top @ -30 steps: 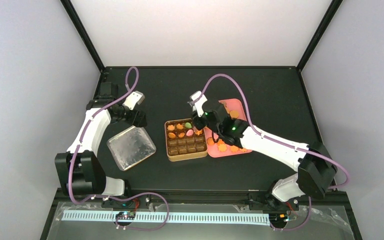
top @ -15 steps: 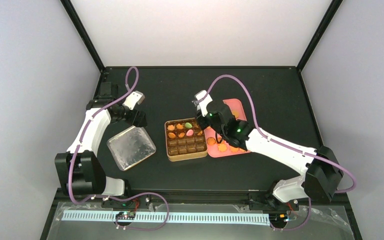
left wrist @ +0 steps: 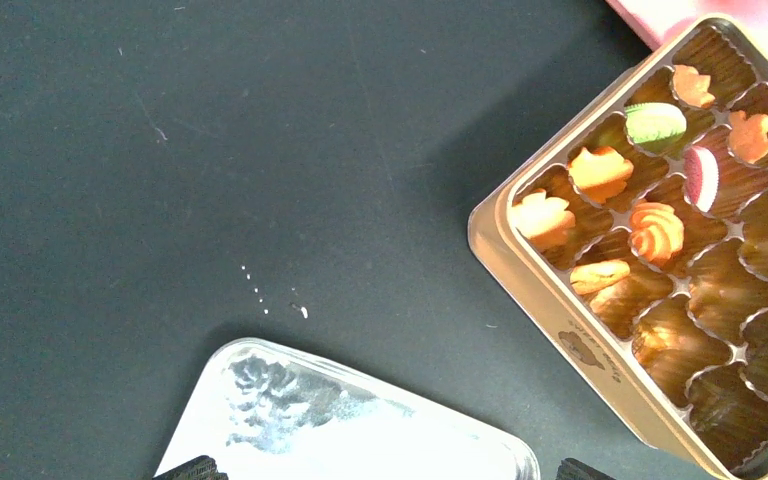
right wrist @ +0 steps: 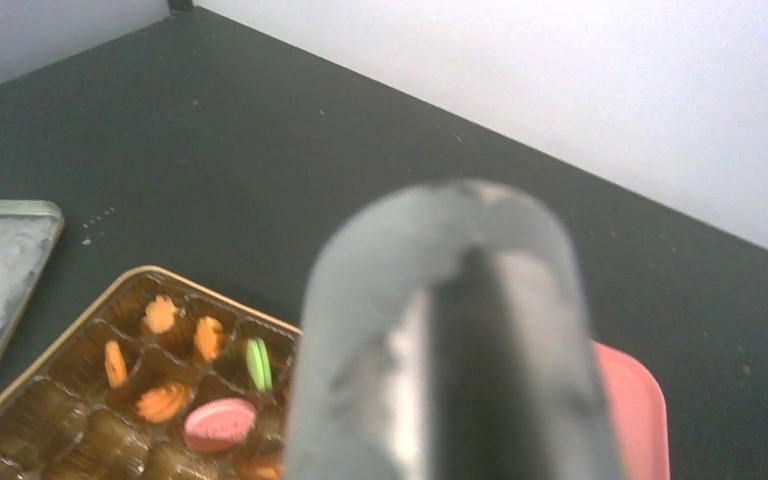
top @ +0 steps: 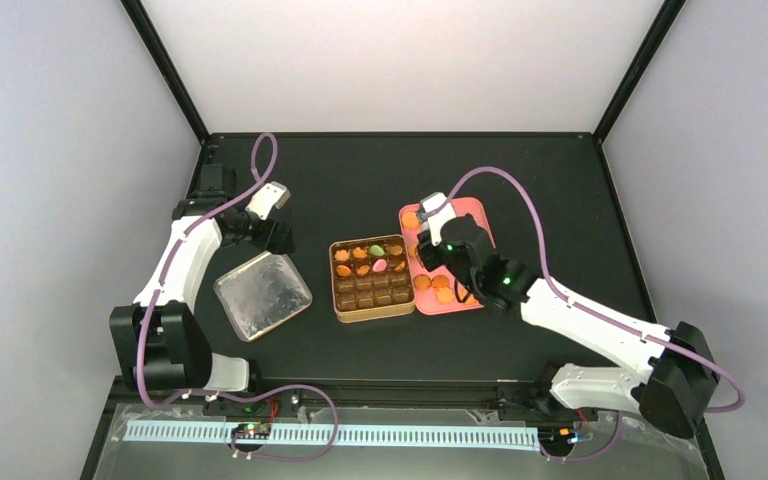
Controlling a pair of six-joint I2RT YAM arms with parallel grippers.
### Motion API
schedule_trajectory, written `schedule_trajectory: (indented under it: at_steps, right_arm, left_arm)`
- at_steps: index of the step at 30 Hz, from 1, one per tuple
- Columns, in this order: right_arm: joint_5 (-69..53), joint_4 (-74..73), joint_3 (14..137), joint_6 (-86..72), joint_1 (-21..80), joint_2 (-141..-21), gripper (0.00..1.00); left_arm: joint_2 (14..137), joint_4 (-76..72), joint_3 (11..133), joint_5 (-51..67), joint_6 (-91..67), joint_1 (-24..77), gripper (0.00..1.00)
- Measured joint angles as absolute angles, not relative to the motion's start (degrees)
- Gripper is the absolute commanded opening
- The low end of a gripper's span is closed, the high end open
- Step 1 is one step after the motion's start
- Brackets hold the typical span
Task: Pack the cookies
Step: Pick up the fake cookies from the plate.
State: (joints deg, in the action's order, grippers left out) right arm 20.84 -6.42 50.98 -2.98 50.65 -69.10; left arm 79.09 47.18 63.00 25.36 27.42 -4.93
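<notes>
right gripper (top: 427, 260) over the 9 o'clock edge of the pink tray (top: 475, 212); a blurred metal tool (right wrist: 450, 340) fills its camera, grip cannot be told. orange cookies (top: 436, 289) lie on the tray; others, plus a green cookie (left wrist: 655, 125) and a pink cookie (left wrist: 702, 178), sit in the far rows of the tin (top: 375, 317). lid (top: 262, 293) at the tin's 9 o'clock. left gripper (top: 278, 238) wide open, empty, at the lid's 1 o'clock. table (top: 540, 170) stretches wide toward 12 o'clock.

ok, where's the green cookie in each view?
Top external: green cookie mid-picture, in the far row of the tin.
Left wrist: upper right, in the tin.
Right wrist: lower left, in the tin.
Shared landmark: pink cookie in the neighbouring cell.
</notes>
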Motion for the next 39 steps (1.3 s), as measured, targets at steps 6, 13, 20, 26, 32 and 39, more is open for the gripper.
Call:
schedule_trajectory:
  at_steps: [6,13,20,26,32,39]
  right_arm:
    - [20.95,-6.94,43.92,-5.54,49.04,-64.73,0.33]
    - [20.71,-8.32,39.42,-7.99,48.97,-62.04,0.36]
    - [20.56,-8.21,38.41,-9.02,48.99,-61.80,0.36]
    - [20.40,-7.66,37.10,-10.37,48.97,-61.69,0.36]
    - [20.29,-7.35,35.55,-11.84,48.84,-59.81,0.29]
    - [20.23,-9.43,35.11,-13.08,48.82,-58.02,0.35]
  left_arm:
    - [79.33,47.27,63.00,26.41,28.47,-4.93,0.86]
    - [80.36,47.72,62.76,27.07,28.97,-4.93,0.86]
    - [80.38,47.83,62.76,27.29,29.34,-4.93,0.86]
    - [80.38,48.12,62.76,27.29,29.91,-4.93,0.86]
    - [80.66,48.12,62.74,27.42,30.04,-4.93,0.86]
    - [81.80,48.14,62.74,27.68,30.04,-4.93,0.86]
